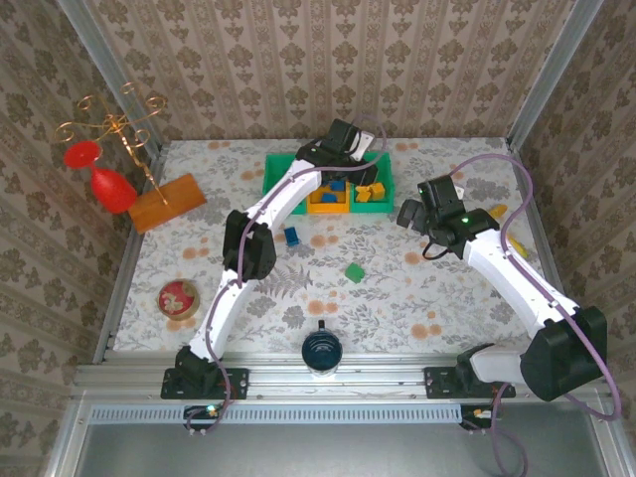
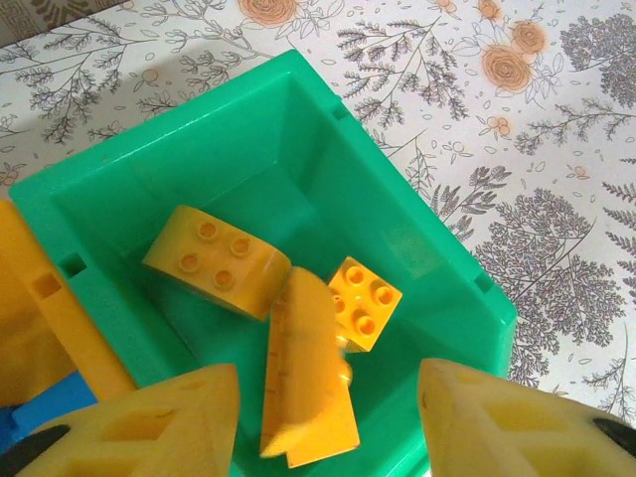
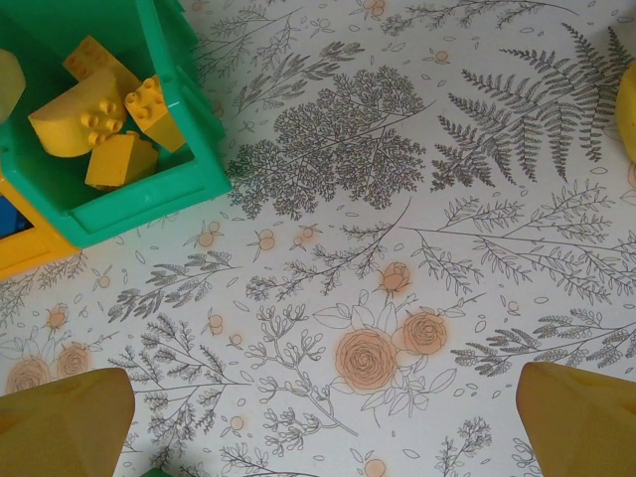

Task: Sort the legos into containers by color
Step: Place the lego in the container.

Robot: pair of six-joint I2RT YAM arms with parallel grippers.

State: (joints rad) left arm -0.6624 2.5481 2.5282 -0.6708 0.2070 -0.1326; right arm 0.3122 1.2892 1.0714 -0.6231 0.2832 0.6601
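Left gripper (image 2: 323,407) is over the right-hand green plastic bin (image 2: 437,268) at the end of the joined row of three. Its yellow foam-like fingers (image 2: 179,427) are spread apart and nothing is pinched between them.

Four orange-yellow lego bricks are in that bin:
- a curved four-stud brick (image 2: 214,263)
- a small square four-stud brick (image 2: 366,301)
- a half-round brick (image 2: 308,388), just released and dropping below the fingers, touching neither one
- another brick, partly hidden beneath it

The bricks are close together.

Next to it is the middle orange plastic bin (image 1: 311,207), with blue bricks (image 1: 336,187) inside. The far-left green bin (image 1: 276,174) is partly hidden behind the left arm, so its contents can't be made out.

Two legos are loose on the floral-print tabletop (image 1: 447,298): a blue brick (image 1: 292,236) just in front of the bins, and a green brick (image 1: 355,272) nearer the arm bases. They are well apart from each other.

Right gripper (image 3: 318,397) hangs over bare tabletop to the right of the bins. Its jaws are wide apart with nothing between them. The wrist view shows the green bin corner at upper left and a yellow object (image 3: 628,109) at the right edge.

Flat orange-brown wooden block (image 1: 167,202) sits far left, right beside the red goblet and the gold candle stand
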